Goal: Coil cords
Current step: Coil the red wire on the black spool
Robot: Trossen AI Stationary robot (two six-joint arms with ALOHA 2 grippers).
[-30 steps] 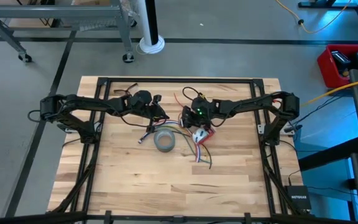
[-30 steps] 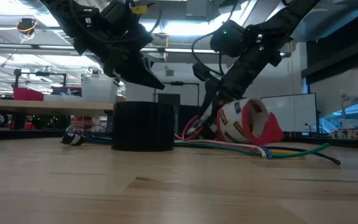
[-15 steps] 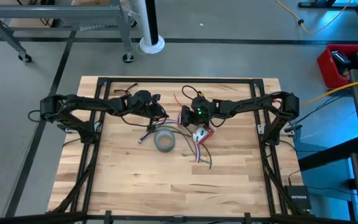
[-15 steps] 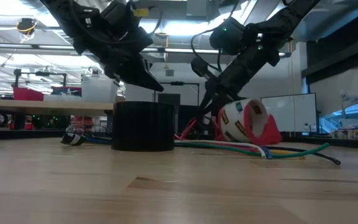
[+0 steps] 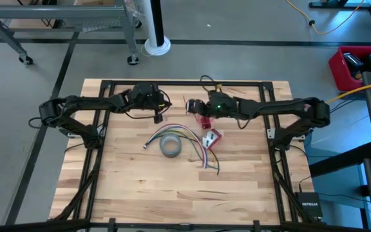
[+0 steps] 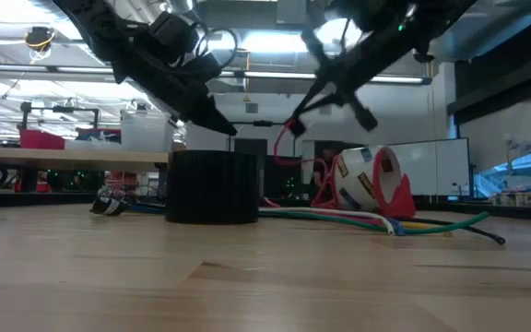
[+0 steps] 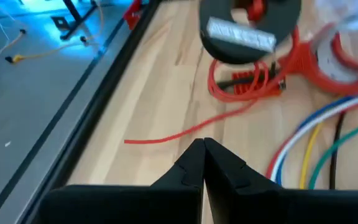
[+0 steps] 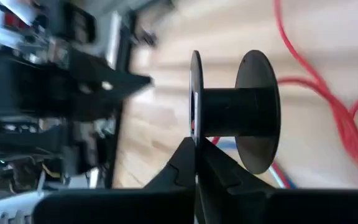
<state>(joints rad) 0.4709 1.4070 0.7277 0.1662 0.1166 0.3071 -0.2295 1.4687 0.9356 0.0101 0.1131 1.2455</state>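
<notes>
A small black round spool [image 8: 241, 118] is in my right gripper [image 5: 192, 107], raised above the table near its far middle. The thin red wire [image 7: 244, 84] lies in loose loops on the wood under the spool, and one free end [image 7: 166, 132] trails away. In the low view a red strand [image 6: 295, 126] hangs from the spool toward the table. My left gripper [image 7: 202, 148] is shut and empty. It hovers above the table just left of the spool [image 5: 158, 113]. My right gripper pinches the rim of one of the spool's two flat discs [image 8: 195, 127] between its two fingers. The spool's core lies across the fingers' line, and the other disc [image 8: 255, 112] stands free. The spool is lifted clear of the table.
A grey tape roll [image 5: 170, 145] lies flat at the table's middle. A red tape dispenser [image 5: 210, 137] stands to its right. A bundle of coloured wires [image 5: 195, 147] runs between and past them. The black frame rails [image 5: 185, 83] border the table.
My right gripper has risen from beside the tape dispenser with the black spool and gone toward the table's far edge, drawing a red strand up with it. My left gripper has drawn back toward the table's far edge, away from the tape roll.
</notes>
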